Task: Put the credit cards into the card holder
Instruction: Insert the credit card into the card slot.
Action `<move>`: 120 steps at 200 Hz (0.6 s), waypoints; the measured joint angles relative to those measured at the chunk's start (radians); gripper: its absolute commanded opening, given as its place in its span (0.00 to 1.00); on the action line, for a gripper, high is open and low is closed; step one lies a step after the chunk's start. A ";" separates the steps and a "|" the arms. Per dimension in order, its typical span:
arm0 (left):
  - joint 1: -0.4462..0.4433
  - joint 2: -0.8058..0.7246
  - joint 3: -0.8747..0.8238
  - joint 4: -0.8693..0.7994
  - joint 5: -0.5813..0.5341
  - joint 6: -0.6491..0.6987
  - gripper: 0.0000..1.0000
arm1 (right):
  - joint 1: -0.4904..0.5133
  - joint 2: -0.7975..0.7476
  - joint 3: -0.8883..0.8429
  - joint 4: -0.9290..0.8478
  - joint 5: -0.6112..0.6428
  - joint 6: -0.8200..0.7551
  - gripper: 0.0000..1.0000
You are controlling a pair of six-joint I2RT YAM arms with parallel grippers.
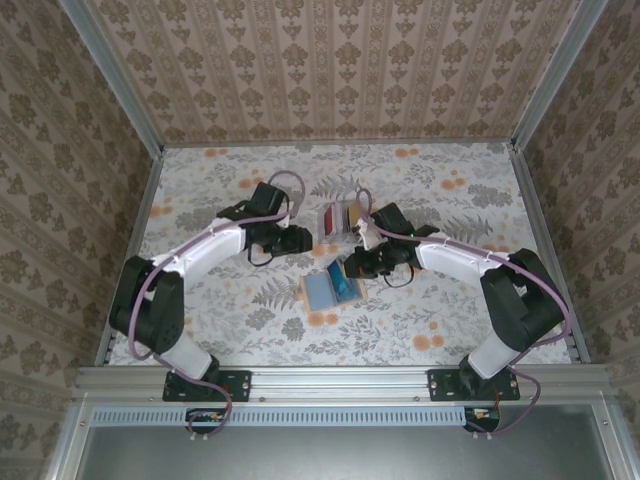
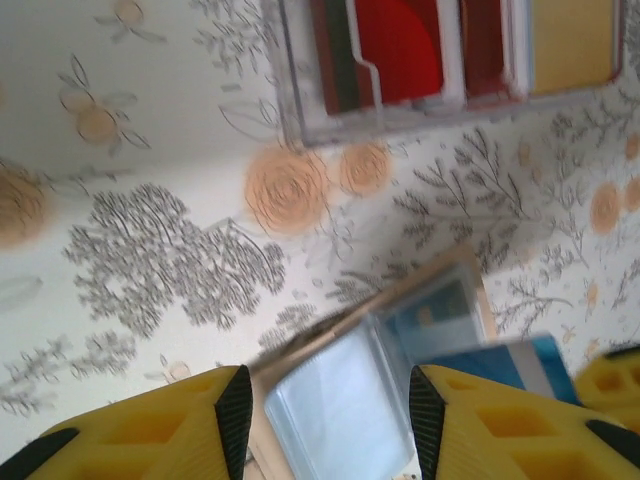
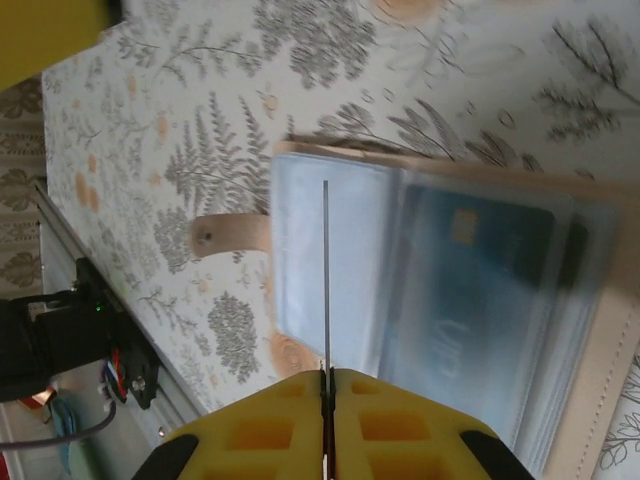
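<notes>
The card holder (image 1: 318, 292) lies open on the table, its grey-blue pockets (image 2: 335, 400) facing up. One blue credit card (image 3: 470, 290) sits inside a clear pocket. My right gripper (image 3: 326, 372) is shut on another blue credit card (image 2: 505, 362), seen edge-on (image 3: 325, 270) in the right wrist view, held just above the card holder (image 3: 300, 250). My left gripper (image 2: 330, 420) stands open above the card holder's far side with nothing between its fingers; in the top view the left gripper (image 1: 303, 239) is up and to the left of the right gripper (image 1: 352, 268).
A small clear rack (image 2: 300, 110) behind the card holder keeps red cards (image 2: 405, 45) and a tan-gold card (image 2: 572, 45) upright; the rack (image 1: 340, 217) stands between the two grippers. The floral tabletop (image 1: 230, 300) is walled on three sides.
</notes>
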 measured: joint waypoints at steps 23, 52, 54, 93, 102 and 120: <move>-0.040 -0.073 -0.084 0.029 -0.032 -0.032 0.45 | 0.000 -0.004 -0.092 0.110 0.010 0.038 0.10; -0.058 -0.106 -0.200 0.045 -0.071 -0.084 0.43 | 0.000 -0.012 -0.172 0.228 0.035 0.072 0.10; -0.059 -0.106 -0.208 0.047 -0.074 -0.087 0.43 | 0.000 -0.012 -0.177 0.235 0.035 0.073 0.10; -0.076 -0.105 -0.276 0.047 -0.095 -0.140 0.39 | 0.003 -0.013 -0.234 0.358 0.037 0.107 0.10; -0.083 -0.104 -0.275 0.049 -0.098 -0.149 0.38 | 0.003 -0.013 -0.239 0.373 0.037 0.116 0.10; -0.099 -0.087 -0.275 0.053 -0.101 -0.162 0.32 | 0.003 -0.012 -0.242 0.396 0.037 0.125 0.10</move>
